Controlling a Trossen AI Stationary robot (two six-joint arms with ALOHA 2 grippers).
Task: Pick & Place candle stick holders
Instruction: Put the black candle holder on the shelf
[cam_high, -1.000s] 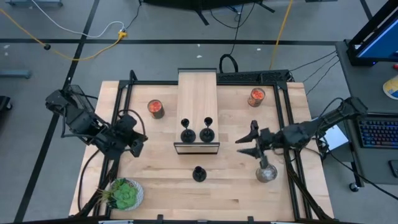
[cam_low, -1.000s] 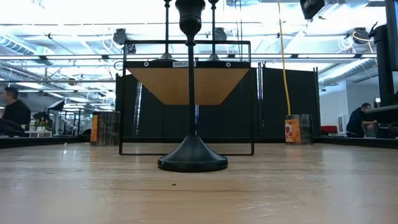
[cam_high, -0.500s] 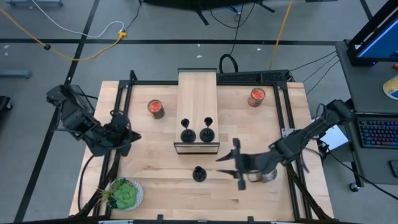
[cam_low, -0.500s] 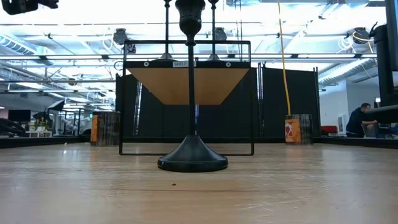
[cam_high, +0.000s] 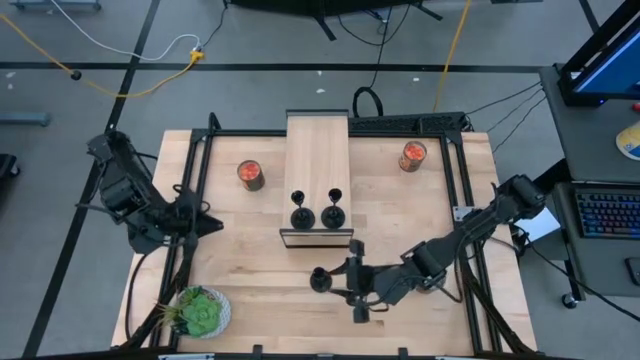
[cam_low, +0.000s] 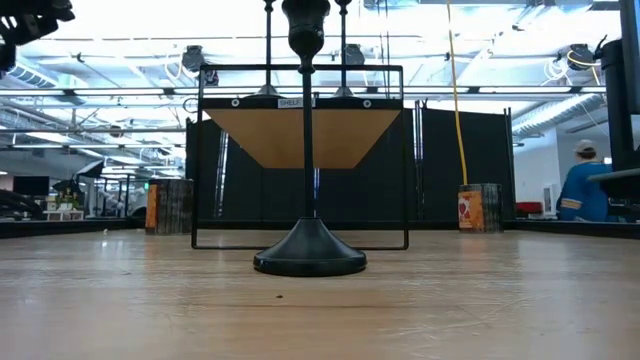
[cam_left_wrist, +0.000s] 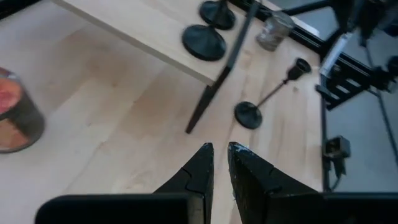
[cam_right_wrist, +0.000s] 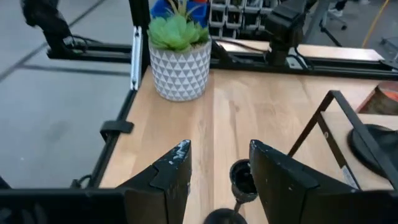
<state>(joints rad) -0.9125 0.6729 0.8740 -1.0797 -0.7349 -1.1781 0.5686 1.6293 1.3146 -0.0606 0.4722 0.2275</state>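
Two candle stick holders (cam_high: 303, 214) (cam_high: 334, 212) are seen standing side by side on the wooden shelf (cam_high: 317, 150), near its front edge; these look placed already. The 3rd holder (cam_high: 320, 279) is left on the table (cam_high: 250, 280), upright, in front of the shelf, so approx. two thirds of the job appears done.

The right gripper (cam_high: 354, 287) is positioned low over the table just beside the 3rd holder, fingers partly open, nothing held. In the right wrist view the holder's cup top (cam_right_wrist: 241, 177) is seen between the two fingers (cam_right_wrist: 168, 171), w/ the potted succulent (cam_right_wrist: 179, 57) beyond. Contact can't be confirmed; the holder is judged not yet gripped.

The left gripper (cam_left_wrist: 219, 163) is parked at the table's left edge, fingers nearly together w/ a thin gap, nothing between them.

Remaining, as judged: closing on the stem, lifting, and setting it on the shelf next to the other two.
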